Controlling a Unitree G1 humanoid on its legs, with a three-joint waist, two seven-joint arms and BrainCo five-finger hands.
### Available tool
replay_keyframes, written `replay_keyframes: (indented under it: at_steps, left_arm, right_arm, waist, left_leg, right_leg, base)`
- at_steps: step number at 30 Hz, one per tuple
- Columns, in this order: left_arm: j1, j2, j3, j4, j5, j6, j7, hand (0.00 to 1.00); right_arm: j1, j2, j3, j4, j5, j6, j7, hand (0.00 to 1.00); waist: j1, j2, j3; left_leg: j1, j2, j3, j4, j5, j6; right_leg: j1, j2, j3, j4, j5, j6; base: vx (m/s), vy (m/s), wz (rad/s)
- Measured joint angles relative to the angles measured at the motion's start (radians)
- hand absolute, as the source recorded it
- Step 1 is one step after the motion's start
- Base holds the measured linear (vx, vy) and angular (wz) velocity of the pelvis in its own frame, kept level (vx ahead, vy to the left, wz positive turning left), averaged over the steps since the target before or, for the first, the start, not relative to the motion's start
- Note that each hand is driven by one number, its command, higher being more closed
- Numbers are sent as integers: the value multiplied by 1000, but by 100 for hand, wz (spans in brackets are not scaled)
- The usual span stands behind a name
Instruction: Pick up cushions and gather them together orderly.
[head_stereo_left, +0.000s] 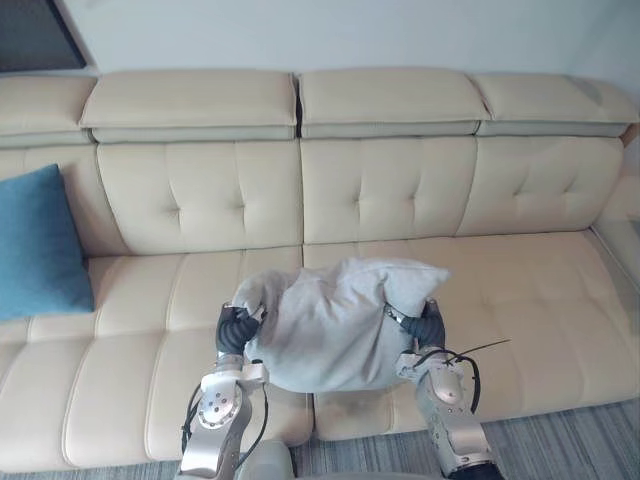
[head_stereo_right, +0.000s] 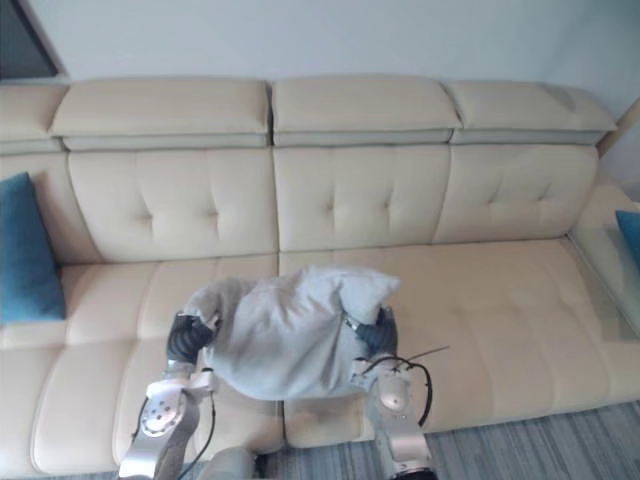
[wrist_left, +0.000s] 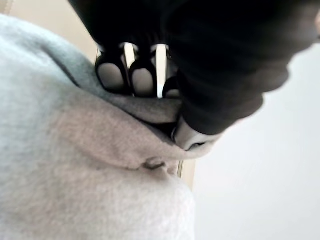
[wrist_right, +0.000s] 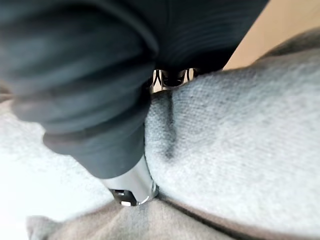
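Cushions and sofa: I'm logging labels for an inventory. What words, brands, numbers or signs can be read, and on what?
None. No readable text on the grey cushion, the blue cushion or the sofa.
A small nub on the grey cushion, in the left wrist view, is too blurred to tell if it bears print.

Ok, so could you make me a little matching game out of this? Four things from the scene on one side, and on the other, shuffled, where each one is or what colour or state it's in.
Things:
1. grey cushion
2. blue cushion
3. sofa
4. left hand

Descriptions:
A. cream, with a tufted back
B. fingers and thumb pinching grey cloth
C. leaning against the backrest, on the left
D. gripped at both sides, over the front of the seat

Pairs: 1-D, 2-C, 3-A, 4-B.
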Motion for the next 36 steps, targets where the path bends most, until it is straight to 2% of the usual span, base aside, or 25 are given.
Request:
replay_keyframes:
  at_steps: [2,3,4,5,6,7,10,11,13,20,25,30,36]
  left_arm:
    - [-1,0,-7,0,0,5,-1,100]
    - [-3,5,-8,2,0,8,0,100]
    - [-14,4,-10,2,0,8,0,100]
    - [-19,5,-12,3,0,8,0,100]
    - [-45,22,-19,3,1,8,2,100]
    - [-71,20,-20,20,1,8,3,100]
    - [-68,4,-21,24,4,9,5,100]
    - [-68,4,-21,18,4,9,5,100]
    - [-70,1,-22,-4,14,8,5,100]
    - [-94,-8,-39,-8,21,8,18,100]
    - [-223,-6,-63,-7,51,10,77,100]
    - [-464,67,-63,28,63,9,158,100]
    - [-692,91,-47,135,82,8,237,100]
  right_arm:
    - [-1,0,-7,29,-10,1,0,100]
    - [4,3,-5,35,-18,4,0,100]
    - [4,5,-2,33,-19,4,0,100]
    - [4,5,-2,30,-19,4,0,100]
    - [0,10,-2,24,-20,4,-1,100]
    - [-10,1,-3,29,-19,3,-3,100]
    - [-14,-12,-1,28,-29,6,-4,100]
    - [-15,-12,-1,27,-29,9,-4,100]
    - [-19,-12,-1,20,-29,10,-4,100]
    - [-28,-12,-13,-93,-58,14,-39,100]
    - [-110,-9,-39,-90,-60,15,-92,100]
    - [-306,-9,-43,-42,-57,15,-149,100]
    - [-466,-7,-62,2,-51,15,-208,100]
  waist:
    - [-22,2,10]
    - [-45,4,17]
    - [-51,-6,14]
    - [-52,-11,13]
    - [-52,-49,-1]
    - [-50,-64,5]
    - [-33,-3,0]
    - [-33,3,-3]
    - [-33,1,-4]
    - [-37,-7,-10]
    - [-38,-5,-8]
    - [-34,11,4]
    - [-16,24,51]
  left_leg:
    - [31,2,-26,-48,19,10]
    - [47,-5,-52,-66,23,12]
    - [45,-14,-66,-68,26,6]
    - [43,-20,-73,-70,27,4]
    - [19,-67,-105,-68,35,-3]
    - [17,-88,-130,-59,39,-8]
    - [11,-61,-158,-101,66,-28]
    - [12,-57,-163,-116,76,-32]
    - [13,-44,-195,-137,92,-45]
    - [31,-45,-279,-206,131,-56]
    - [24,-50,-319,-267,178,-56]
    - [-79,-26,-322,-272,220,-62]
    - [-184,-17,-316,-271,254,-70]
  right_leg:
    - [-93,-22,42,209,-7,-16]
    - [-121,-12,109,228,-74,-40]
    - [-136,4,172,190,-105,-24]
    - [-140,8,190,164,-106,-16]
    - [-148,0,257,29,-55,-2]
    - [-143,-21,244,1,-67,36]
    - [-104,12,197,-95,-26,16]
    - [-89,20,188,-127,-9,12]
    - [-53,43,157,-186,23,6]
    - [-10,58,87,-215,26,4]
    - [-23,57,54,-218,22,-1]
    - [-131,69,50,-191,29,-11]
    - [-298,56,51,-59,-3,-20]
  base:
    - [-12,16,35]
    - [-1,-56,63]
    - [1,-73,58]
    - [14,-107,72]
    - [37,-153,81]
    - [48,-156,84]
    - [61,-91,26]
    - [96,-91,27]
    - [103,-106,32]
    - [40,-52,35]
    - [-45,-11,27]
    - [-115,-21,6]
    - [-57,-22,-6]
